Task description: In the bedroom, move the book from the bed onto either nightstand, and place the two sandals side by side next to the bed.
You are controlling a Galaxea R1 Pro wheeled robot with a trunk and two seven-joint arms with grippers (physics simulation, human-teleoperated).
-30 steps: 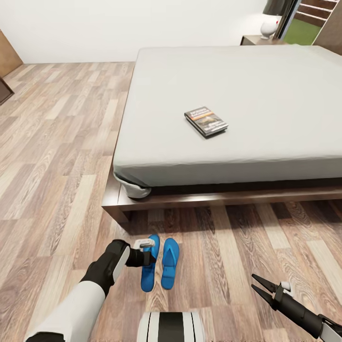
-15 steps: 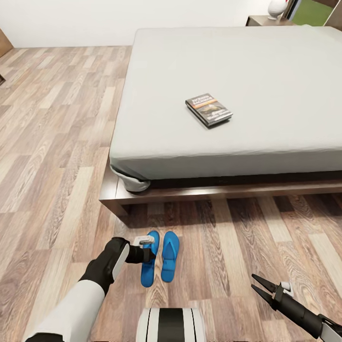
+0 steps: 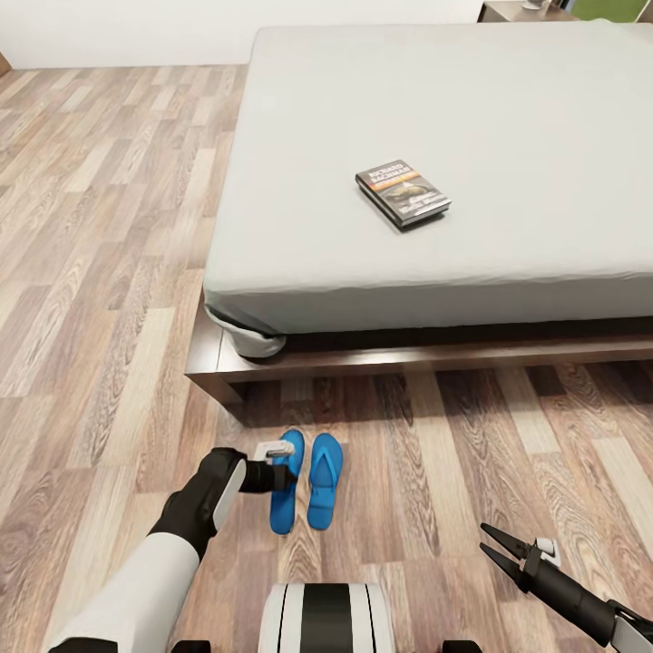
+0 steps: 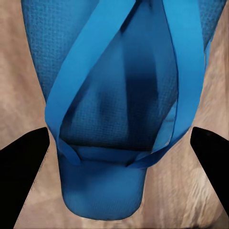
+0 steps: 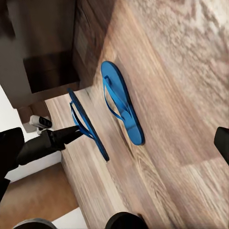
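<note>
- The left hand [image 3: 288,468] sat low over the floor at the left sandal [image 3: 286,494]. In the left wrist view its dark fingertips [image 4: 24,164] stood wide apart on either side of that sandal's straps and held nothing.
- The left sandal lay flat on the wooden floor [image 3: 100,299], toe toward the bed frame [image 3: 381,361], near the frame's corner.
- The right sandal [image 3: 324,478] lay just beside it, roughly parallel and pointing the same way. I judged the sandal part of the task done or very nearly done, with only the left arm's withdrawal left.
- The book [image 3: 403,195] lay flat on the mattress [image 3: 544,136] of the bed, cover up, well in from the near edge. This part appeared untouched.
- A nightstand [image 3: 508,11] showed as a sliver of dark top beyond the far corner of the bed, well apart from the book.
- The right hand [image 3: 491,541] hovered above the floor with its fingers spread, empty.
</note>
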